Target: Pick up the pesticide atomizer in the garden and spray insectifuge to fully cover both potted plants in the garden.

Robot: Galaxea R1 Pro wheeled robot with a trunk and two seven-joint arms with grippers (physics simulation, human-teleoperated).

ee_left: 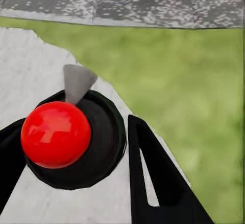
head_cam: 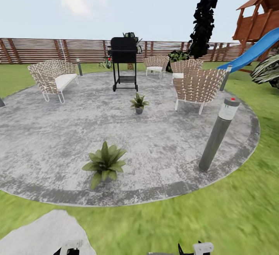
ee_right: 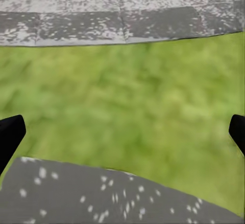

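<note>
Left gripper (ee_left: 76, 127): both black fingers (ee_left: 153, 178) stand against opposite sides of the pesticide atomizer (ee_left: 71, 137), clamped on it. In the left wrist view, the atomizer shows end-on as a glossy red dome on a round black body, with a pale-grey cone projecting from the rim. Beneath it lies a pale stepping stone (ee_left: 30, 70), with lawn (ee_left: 194, 81) beside it.

Right gripper (ee_right: 127, 124): the two fingertips (ee_right: 10, 134) sit at opposite edges of the right wrist view, wide apart, with nothing between them. Blurred grass lies below.

Head view, with the round grey speckled patio (head_cam: 50, 130) as the clock face:
- Near potted plant (head_cam: 104, 162): toward 6 o'clock, inside the dark border ring.
- Far potted plant (head_cam: 138, 103): just past centre toward 12 o'clock, in a small grey pot, well apart from the near one.
- Black grill (head_cam: 124, 63): at 12 o'clock, beyond the far plant.
- Wicker sofa (head_cam: 54, 77): at 10 o'clock.
- Wicker chairs (head_cam: 199, 86): at 1 to 2 o'clock.
- Grey lamp post (head_cam: 217, 136): at 4 o'clock, tilted in the view.

A slatted wooden fence (head_cam: 38, 50) closes the far side. A blue slide (head_cam: 255, 51) stands at the upper right.
</note>
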